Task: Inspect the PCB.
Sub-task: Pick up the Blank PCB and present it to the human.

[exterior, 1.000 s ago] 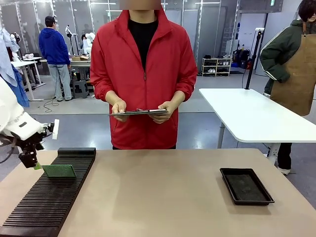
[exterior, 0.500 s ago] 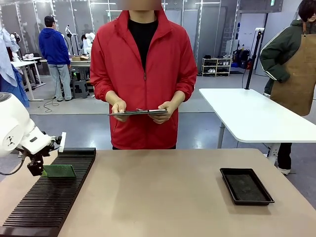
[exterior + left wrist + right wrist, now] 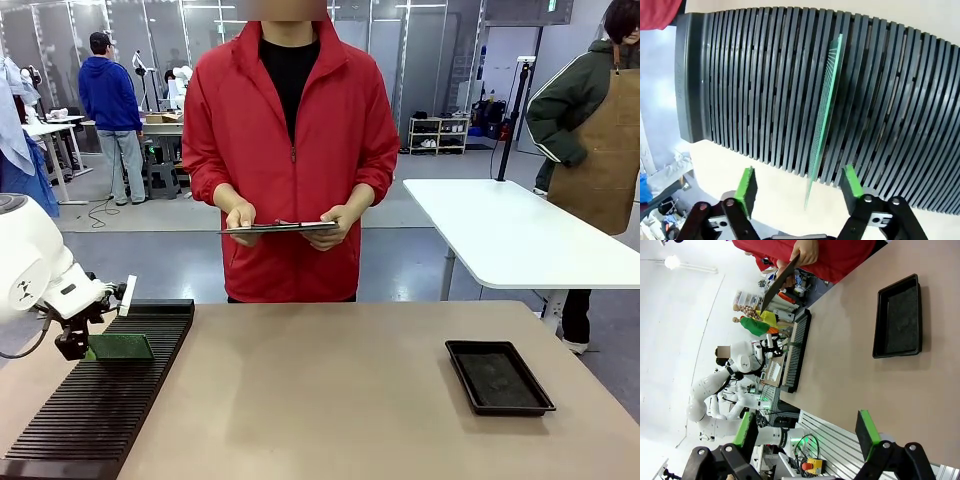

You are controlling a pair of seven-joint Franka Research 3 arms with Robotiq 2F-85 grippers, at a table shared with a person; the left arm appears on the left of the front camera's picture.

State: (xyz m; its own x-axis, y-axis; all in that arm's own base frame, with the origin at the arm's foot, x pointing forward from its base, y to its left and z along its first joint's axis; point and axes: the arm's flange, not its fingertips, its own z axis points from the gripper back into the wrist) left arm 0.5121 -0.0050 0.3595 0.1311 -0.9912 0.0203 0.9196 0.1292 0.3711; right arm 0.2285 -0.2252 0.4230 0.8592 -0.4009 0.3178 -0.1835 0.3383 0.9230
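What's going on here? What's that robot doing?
The robot's left gripper is at the end of the green PCB, which stands on edge in a black slotted rack. Its jaws sit open on either side of the board. Across the table, a person holds a clipboard.

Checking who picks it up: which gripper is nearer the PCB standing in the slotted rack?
Left. The left gripper straddles the end of the PCB, one finger on each side; the right gripper is far off, over by the black tray.
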